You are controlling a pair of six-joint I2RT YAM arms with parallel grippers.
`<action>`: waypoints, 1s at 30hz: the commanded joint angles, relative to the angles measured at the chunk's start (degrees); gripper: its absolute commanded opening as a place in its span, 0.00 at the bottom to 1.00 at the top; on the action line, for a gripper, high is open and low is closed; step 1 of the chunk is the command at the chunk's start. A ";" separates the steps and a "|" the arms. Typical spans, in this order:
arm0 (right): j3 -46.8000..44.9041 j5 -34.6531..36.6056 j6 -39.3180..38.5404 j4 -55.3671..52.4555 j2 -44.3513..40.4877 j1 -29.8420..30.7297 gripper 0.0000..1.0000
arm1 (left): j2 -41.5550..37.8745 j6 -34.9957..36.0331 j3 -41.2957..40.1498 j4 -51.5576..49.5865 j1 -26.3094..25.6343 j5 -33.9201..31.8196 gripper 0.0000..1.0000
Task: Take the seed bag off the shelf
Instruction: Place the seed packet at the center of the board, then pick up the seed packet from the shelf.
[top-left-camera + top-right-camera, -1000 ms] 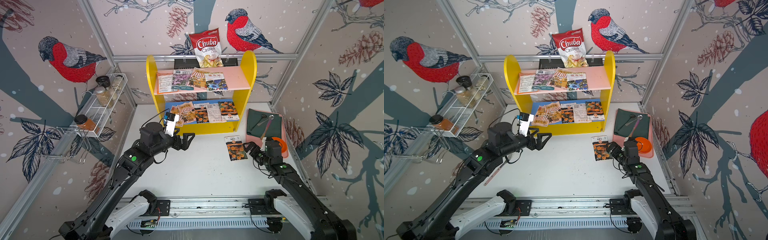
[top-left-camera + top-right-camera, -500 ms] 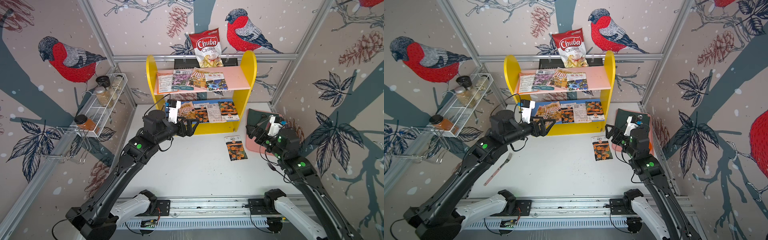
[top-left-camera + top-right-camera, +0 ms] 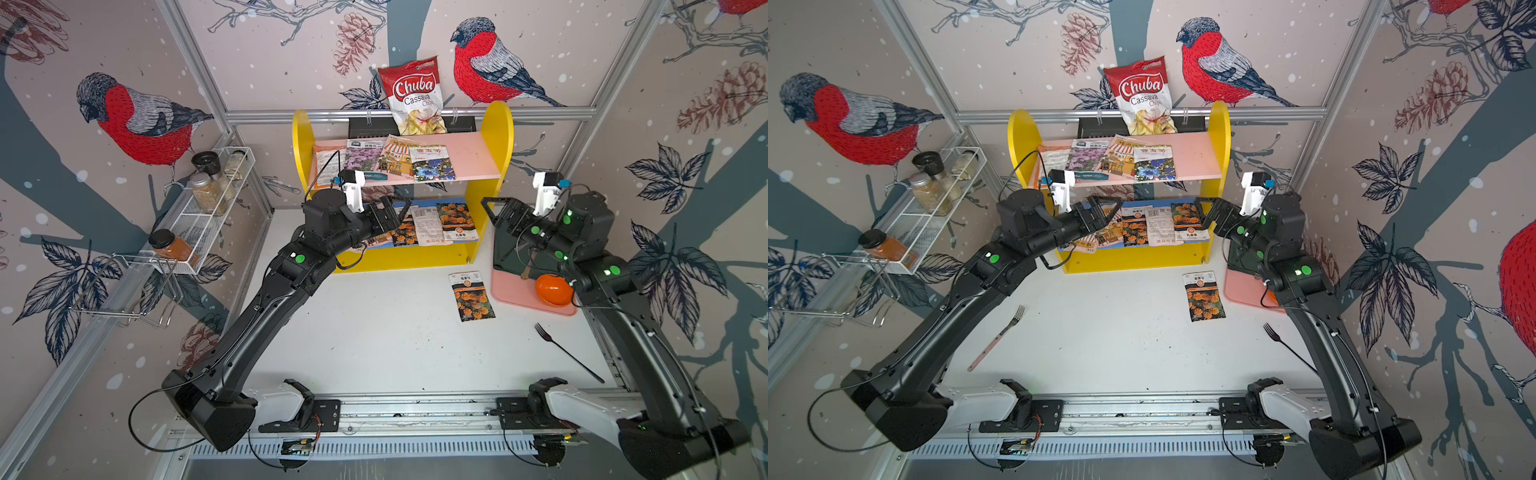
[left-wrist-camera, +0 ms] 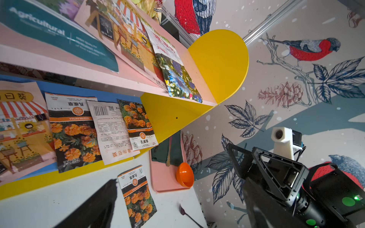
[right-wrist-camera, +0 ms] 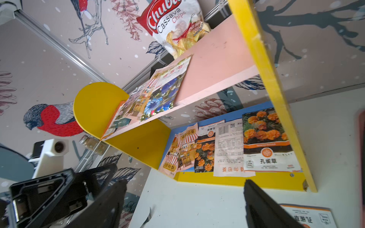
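Seed bags of paper (image 3: 428,226) lie flat in a row on the blue lower board (image 5: 233,116) of the small wooden shelf (image 3: 498,137) with yellow round-topped sides. More bags lie on its pink upper board (image 3: 473,162). One orange-flower seed bag (image 3: 472,296) lies on the white desk (image 3: 374,332) in front of the shelf, so that one is off.

The left hand (image 3: 397,214) is open and empty. It hangs at the front of the shelf, at the left end of the pink board, close to the bag with a striped flower stall (image 4: 19,126). The right hand (image 3: 492,210) is open and empty too, just outside the shelf's right yellow side.

I think the step now is both hands' reach for a bag on the pink board. The bags are thin and they lap over each other. Their front edges poke out over the pink board's front edge, so that is a good place to pinch: one finger above, one below. Go in at the height of the pink board, and do not bump it. Pinch just one bag. Pull it slowly, straight out the front of the shelf, or the bag next to it may slide out as well.
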 commanded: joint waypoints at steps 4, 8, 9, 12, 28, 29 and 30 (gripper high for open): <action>4.48 -9.08 6.06 5.02 7.40 -0.02 0.82 | 1.40 -5.44 1.42 7.00 -0.19 -1.09 0.99; 4.45 -12.84 11.36 11.53 11.20 0.11 0.73 | 4.51 -6.90 4.66 7.12 -0.20 -0.22 0.99; 4.54 -13.22 12.17 12.69 11.81 0.11 0.70 | 5.48 -7.31 5.53 6.82 -0.18 -0.09 0.98; 5.70 -13.93 14.04 15.02 14.15 0.20 0.65 | 8.54 -8.65 8.06 7.06 -0.13 0.73 0.97; 8.06 -16.39 19.48 22.23 20.42 0.26 0.45 | 17.07 -13.05 14.10 9.14 -0.81 -1.95 0.69; 8.06 -16.45 19.74 22.54 20.54 0.23 0.44 | 17.21 -13.11 14.19 9.25 -0.77 -2.35 0.67; 8.14 -16.48 19.81 22.72 20.65 0.26 0.44 | 17.28 -13.26 14.21 9.48 -0.76 -2.50 0.65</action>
